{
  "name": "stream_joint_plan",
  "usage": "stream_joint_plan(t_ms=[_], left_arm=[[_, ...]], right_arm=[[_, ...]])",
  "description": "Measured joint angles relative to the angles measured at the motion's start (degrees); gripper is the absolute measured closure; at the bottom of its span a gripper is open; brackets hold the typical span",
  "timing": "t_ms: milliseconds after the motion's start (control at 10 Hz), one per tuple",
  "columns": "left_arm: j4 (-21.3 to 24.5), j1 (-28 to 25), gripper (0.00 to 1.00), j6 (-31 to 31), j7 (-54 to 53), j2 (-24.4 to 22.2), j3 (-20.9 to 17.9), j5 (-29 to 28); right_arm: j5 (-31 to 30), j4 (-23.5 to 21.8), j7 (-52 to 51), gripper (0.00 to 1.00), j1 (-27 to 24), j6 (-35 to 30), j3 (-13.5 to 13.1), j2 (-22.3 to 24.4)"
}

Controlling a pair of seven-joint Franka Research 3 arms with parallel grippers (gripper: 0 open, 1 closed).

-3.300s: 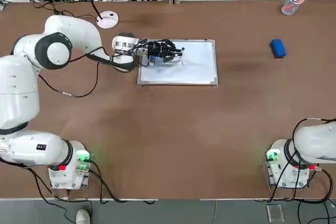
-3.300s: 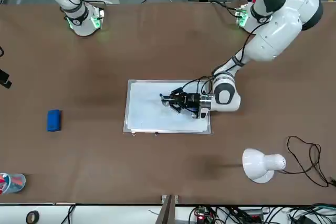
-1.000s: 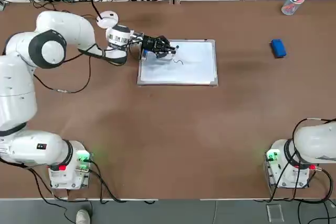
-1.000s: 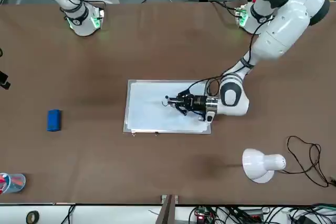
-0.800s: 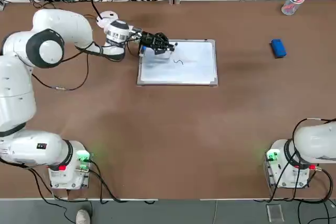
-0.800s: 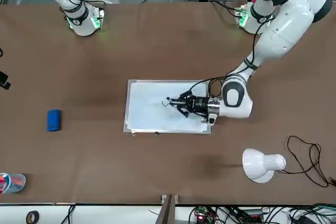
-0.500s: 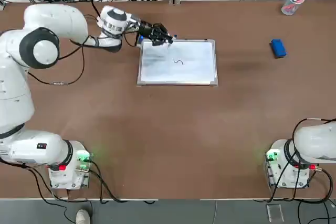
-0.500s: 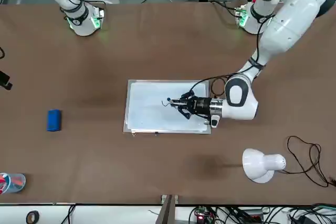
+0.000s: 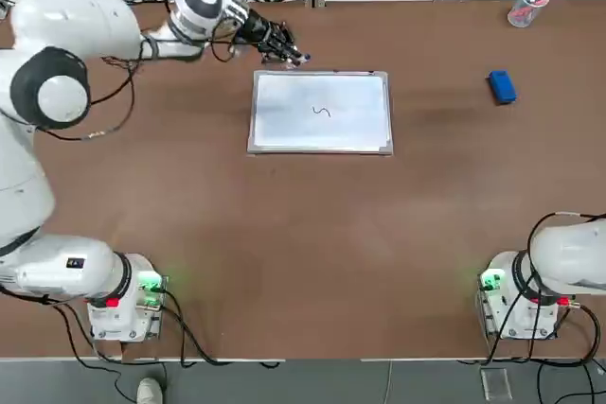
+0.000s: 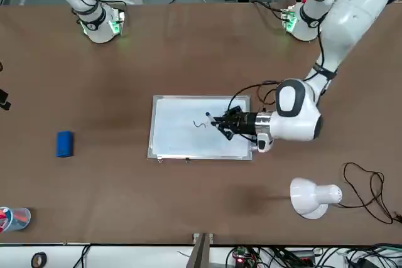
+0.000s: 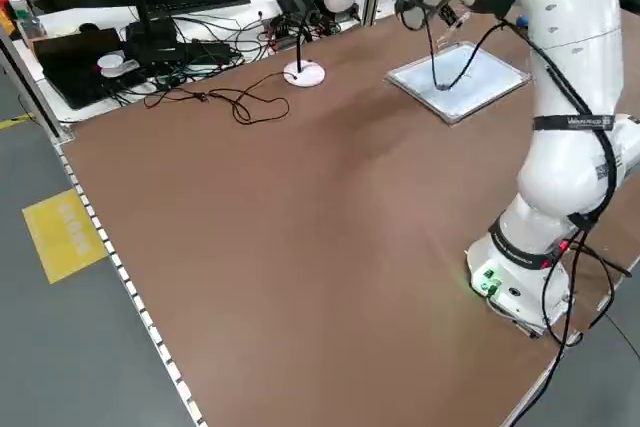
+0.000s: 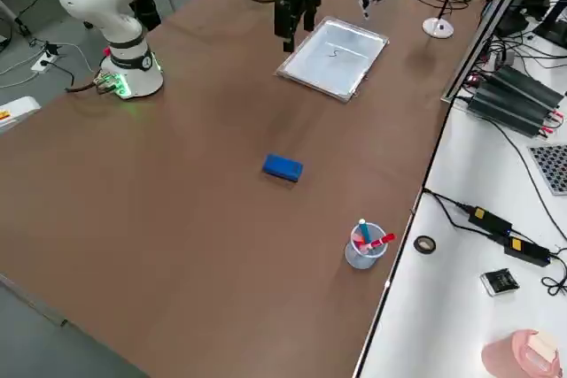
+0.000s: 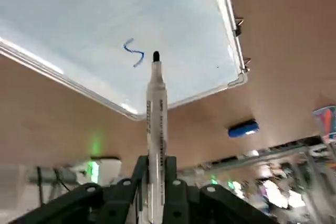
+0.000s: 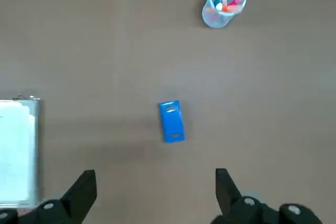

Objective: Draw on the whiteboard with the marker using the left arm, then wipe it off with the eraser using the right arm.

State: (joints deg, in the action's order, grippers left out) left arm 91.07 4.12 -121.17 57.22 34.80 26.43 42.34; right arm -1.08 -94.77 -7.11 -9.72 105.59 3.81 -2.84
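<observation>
In our left gripper (image 13: pixel 156 177), fingers clamped on the marker (image 13: pixel 157 135), the tip points boardward. The right wrist and right side views show our right gripper's (image 14: pixel 156 190) spread fingers.

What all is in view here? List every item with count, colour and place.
whiteboard: one, white with silver-grey frame, on the table, a small squiggle on it
marker: one, white with dark tip, upright in that wrist view, between the left jaws
eraser: one, blue, on the table, at the whiteboard's right
cup: one, clear, holding pens, near the table's far edge
lamp: one, white, at the table's far left
table: one, brown, under all these
left gripper: one, black, by the whiteboard's far left corner, jaws closed on the marker
right gripper: one, black, moving, jaws open
</observation>
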Motion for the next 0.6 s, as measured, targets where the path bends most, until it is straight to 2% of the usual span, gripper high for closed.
stream_joint_plan(t_ms=[200, 600], left_arm=[[-0.11, -1.6, 0.83, 5.11, -0.75, -4.31, 0.01, -10.88], [0.16, -3.89, 0.83, 15.61, -13.47, -11.2, -0.05, -30.18]], right_arm=[[0.0, -1.28, -2.96, 0.0, -0.49, 3.89, -0.04, -1.97], [0.0, -4.04, -4.65, 0.0, -0.46, 13.35, 0.18, -6.98]])
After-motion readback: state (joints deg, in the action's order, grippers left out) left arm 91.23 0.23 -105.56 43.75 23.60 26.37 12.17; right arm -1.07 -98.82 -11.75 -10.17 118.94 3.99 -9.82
